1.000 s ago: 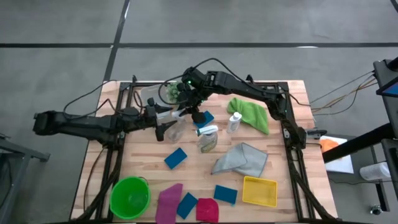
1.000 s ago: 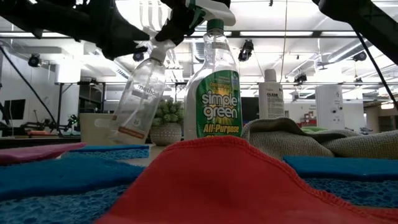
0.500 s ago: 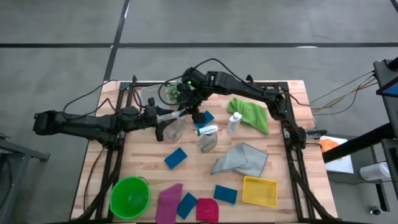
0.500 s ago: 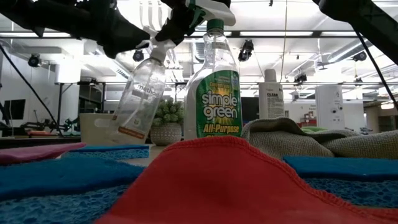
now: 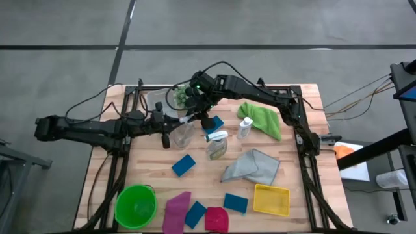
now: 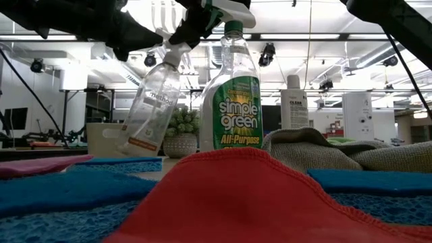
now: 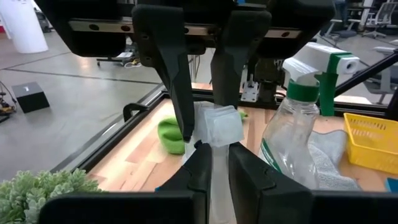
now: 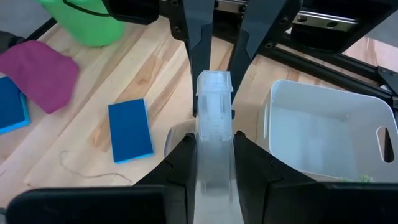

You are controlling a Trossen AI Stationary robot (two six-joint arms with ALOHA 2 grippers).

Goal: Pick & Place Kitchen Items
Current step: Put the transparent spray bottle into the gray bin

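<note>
A clear spray bottle [image 5: 182,134] leans near the table's middle, its head toward the far right [image 6: 152,101]. My left gripper [image 5: 174,126] reaches in from the left and is shut on the bottle's head. My right gripper [image 5: 203,119] comes from the far side and is shut on the same head. Close by stand a green-labelled spray bottle [image 5: 216,144] and a small white-capped bottle [image 5: 244,127]. A green cloth [image 5: 262,118], a grey cloth [image 5: 252,167] and blue sponges [image 5: 184,164] lie flat on the wood. My left gripper pinches the clear spray head [image 7: 217,127] between its two fingers, coming about level from the table's left. The bottle stays tilted; in the low view its base shows just above a sponge. My right gripper pinches the same clear spray head [image 8: 214,118] between its two fingers, slanting down from the far side. Its fingers stand opposite the left gripper's fingers [image 8: 199,37], just beyond the head.
A white bin [image 5: 158,97] and a small plant [image 5: 179,96] are at the far left. Near the front edge are a green bucket [image 5: 136,206], a pink cloth [image 5: 177,209], a red cloth [image 5: 217,219], more sponges [image 5: 235,203] and a yellow basket [image 5: 271,199].
My left gripper has shut on the clear bottle's spray head. The bottle has kept its tilt and place, and my right gripper has kept still.
</note>
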